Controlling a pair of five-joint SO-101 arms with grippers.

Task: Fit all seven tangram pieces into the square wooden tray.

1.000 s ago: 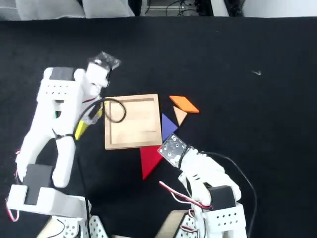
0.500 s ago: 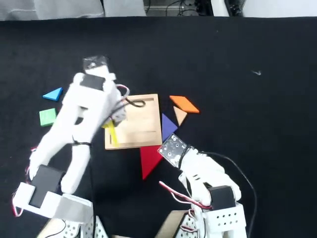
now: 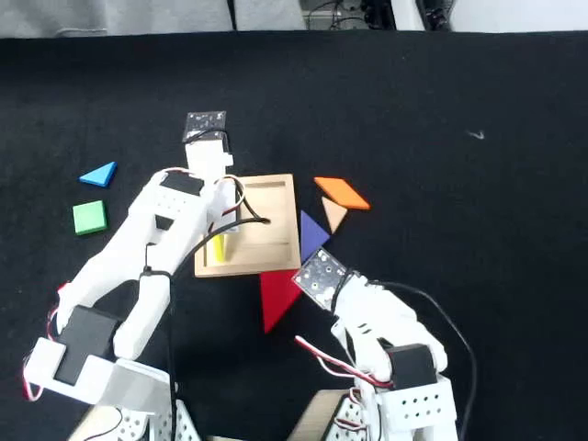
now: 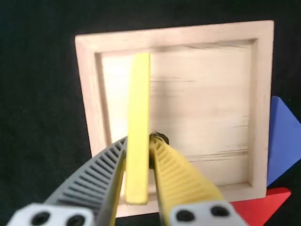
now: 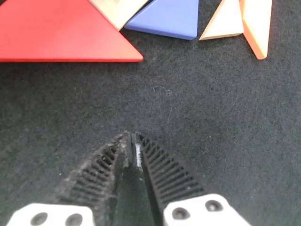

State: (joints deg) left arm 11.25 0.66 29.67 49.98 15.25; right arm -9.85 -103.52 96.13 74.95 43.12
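Left wrist view: my left claw [image 4: 138, 140] pinches the yellow piece [image 4: 139, 94], standing on edge, over the tray [image 4: 262, 94] beside one wall; dropped so, I fear it topples askew. Right claw [image 5: 133, 138] closed, empty.

in the high view the left arm [image 3: 165, 230] covers the left part of the wooden tray [image 3: 276, 220] and all but a sliver of the yellow piece [image 3: 219, 248]. the left wrist view shows that piece edge-on, so its outline cannot be told. that view's edge cuts off the blue triangle [image 4: 282, 141] and the red triangle [image 4: 263, 203].
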